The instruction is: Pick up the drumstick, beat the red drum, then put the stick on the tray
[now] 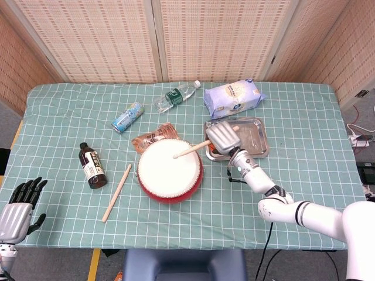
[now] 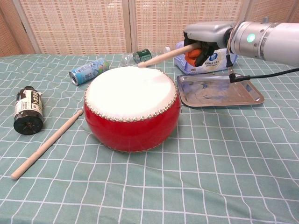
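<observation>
A: Where was the drumstick (image 2: 164,54) at this entry?

B: Clamped in the right hand (image 1: 222,139), butt end inside the closed fingers, tip out over the white skin of the red drum (image 1: 170,170). In the chest view the tip stood clear above the drumhead, not touching it. So the stick was raised, not landed.

A: Long axis?

B: In the head view it ran from the hand toward roughly 8 o'clock, the tip ending over the 1 o'clock part of the drumhead. The hand itself hung over the near-left corner of the steel tray (image 1: 258,139), which sits just beside the drum at its 2 o'clock.

A: Left hand?

B: Left hand (image 1: 17,206) sat off the table's 7 o'clock corner, fingers spread, holding nothing, well apart from everything. A second drumstick (image 1: 117,192) lay on the cloth at the drum's 9 o'clock, untouched.

A: Judgement on the next move?

B: A downstroke seems called for: the skin lay directly under the tip. The tray lies under the hand already, so the later set-down looks short.
</observation>
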{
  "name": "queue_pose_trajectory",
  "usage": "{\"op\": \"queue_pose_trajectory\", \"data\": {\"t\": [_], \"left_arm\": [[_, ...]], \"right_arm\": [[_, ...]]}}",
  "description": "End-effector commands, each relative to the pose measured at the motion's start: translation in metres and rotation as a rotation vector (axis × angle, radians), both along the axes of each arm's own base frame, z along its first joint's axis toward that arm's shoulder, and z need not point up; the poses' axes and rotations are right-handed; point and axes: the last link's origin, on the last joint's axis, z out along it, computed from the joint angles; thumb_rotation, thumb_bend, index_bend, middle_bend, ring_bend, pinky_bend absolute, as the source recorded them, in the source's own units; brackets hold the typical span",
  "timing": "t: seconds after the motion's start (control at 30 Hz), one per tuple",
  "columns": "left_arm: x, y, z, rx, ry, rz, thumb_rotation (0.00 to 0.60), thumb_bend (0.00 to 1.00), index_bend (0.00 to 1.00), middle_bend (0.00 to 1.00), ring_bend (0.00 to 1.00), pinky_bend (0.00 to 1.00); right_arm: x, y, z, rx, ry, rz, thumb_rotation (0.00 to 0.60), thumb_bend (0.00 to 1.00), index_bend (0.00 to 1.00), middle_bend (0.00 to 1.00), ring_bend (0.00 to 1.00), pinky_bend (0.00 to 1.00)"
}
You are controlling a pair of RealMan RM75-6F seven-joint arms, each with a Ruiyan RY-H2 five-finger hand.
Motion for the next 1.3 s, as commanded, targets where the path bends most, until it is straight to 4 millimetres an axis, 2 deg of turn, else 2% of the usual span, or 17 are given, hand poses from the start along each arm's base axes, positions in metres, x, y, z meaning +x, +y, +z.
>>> {"op": "queue_pose_trajectory", "data": {"t": [0.03,0.23,0.4,0.63,0.73,0.77,0.87,0.97,1.1,1.3], "left_arm": [[0.0,0.0,0.001,0.003,0.0,-0.001,0.6,0.28,0.04,0.0,0.0,0.05],[-0.001,-0.001,0.001,0.003,-0.001,0.002,0.6,0.28,0.04,0.0,0.0,0.05],[-0.002,-0.002,0.001,0.005,-0.002,0.008,0.6,0.28,0.04,0.0,0.0,0.05],[-0.003,-0.002,0.002,0.007,-0.001,0.011,0.6,0.28,0.04,0.0,0.0,0.05],[-0.001,-0.002,0.002,0.01,-0.002,0.006,0.6,0.28,0.04,0.0,0.0,0.05],[-0.001,-0.002,0.002,0.01,-0.003,0.004,0.6,0.28,0.04,0.0,0.0,0.05],[0.001,-0.003,0.002,0.013,-0.005,-0.001,0.6,0.28,0.04,0.0,0.0,0.05],[0.001,-0.003,0.003,0.014,-0.003,-0.004,0.6,0.28,0.04,0.0,0.0,0.05],[0.001,-0.003,0.003,0.016,-0.005,-0.005,0.6,0.28,0.04,0.0,0.0,0.05],[0.001,-0.002,0.002,0.013,-0.004,-0.004,0.6,0.28,0.04,0.0,0.0,0.05]], "right_arm": [[0.008,0.003,0.014,0.079,-0.262,-0.033,0.6,0.98,1.0,1.0,1.0,0.98],[-0.006,0.005,-0.008,0.031,0.149,0.12,0.6,0.98,1.0,1.0,1.0,0.98],[-0.015,0.005,-0.024,0.046,0.325,0.105,0.6,0.98,1.0,1.0,1.0,0.98],[-0.009,0.003,-0.017,0.011,0.278,0.04,0.6,0.98,1.0,1.0,1.0,0.98],[-0.001,0.004,-0.009,-0.008,0.161,0.019,0.6,0.97,1.0,1.0,1.0,0.98],[0.007,0.007,-0.005,-0.006,0.034,-0.004,0.6,0.97,1.0,1.0,1.0,0.98],[0.015,0.009,0.006,-0.006,-0.192,-0.022,0.6,0.97,1.0,1.0,1.0,0.98],[0.013,0.008,0.013,-0.004,-0.265,-0.024,0.6,0.97,1.0,1.0,1.0,0.98],[0.004,0.005,0.01,0.01,-0.198,-0.021,0.6,0.97,1.0,1.0,1.0,0.98],[-0.01,0.004,-0.006,0.003,0.11,0.056,0.6,0.97,1.0,1.0,1.0,0.98]]}}
